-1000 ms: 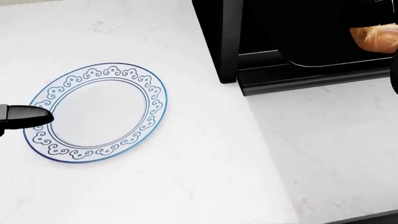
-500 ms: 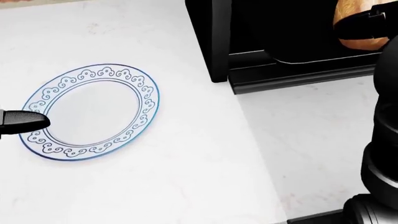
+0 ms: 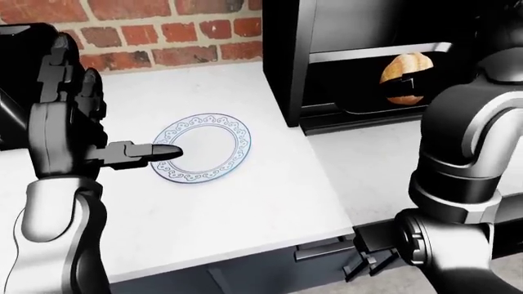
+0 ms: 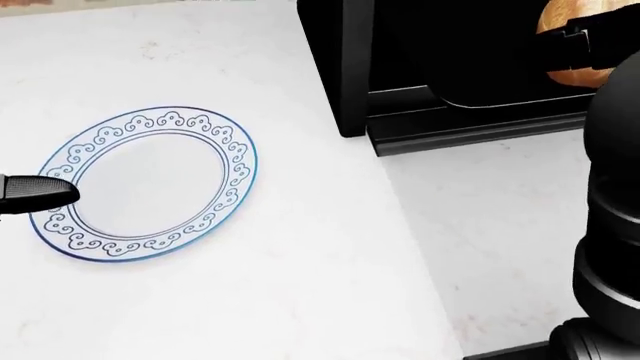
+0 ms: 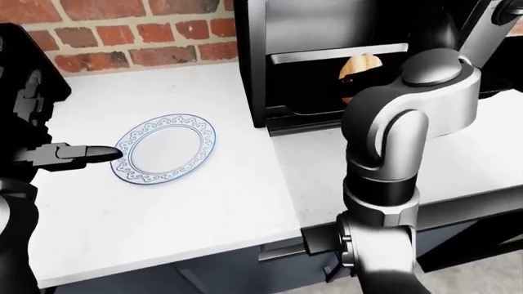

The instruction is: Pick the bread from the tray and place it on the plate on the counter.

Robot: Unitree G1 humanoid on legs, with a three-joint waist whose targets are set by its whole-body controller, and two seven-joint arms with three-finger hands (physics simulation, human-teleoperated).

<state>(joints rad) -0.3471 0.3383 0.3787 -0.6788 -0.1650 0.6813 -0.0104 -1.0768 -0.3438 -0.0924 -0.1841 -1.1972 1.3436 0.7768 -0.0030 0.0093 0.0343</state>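
The bread [image 3: 406, 76] sits at about two o'clock in the left-eye view, on the dark tray [image 3: 372, 110] inside the open black oven [image 3: 286, 61], well apart from the plate [image 3: 204, 147] on the table [image 3: 245, 208]. The right hand [image 4: 585, 45] reaches into the oven, and dark fingers [image 4: 560, 49] lie across the loaf. They seem to be wrapping it, but I cannot tell whether they truly pinch it or only rest against it.

To do this step well, the hold should probably be settled round the loaf's middle before lifting, then drawn straight out toward six o'clock, clear of the oven's lip, and carried over toward the plate at nine o'clock.

The left hand [image 3: 65, 131] hangs at the plate's nine o'clock edge, its fingers spread and gripping nothing, one pointing over the rim.

The bread is rounded, golden-brown and crusty-looking. The plate is round, shallow and glossy white with a blue scroll border. The table is pale, faintly veined stone, and a red brick wall [image 3: 164, 30] stands at twelve o'clock.
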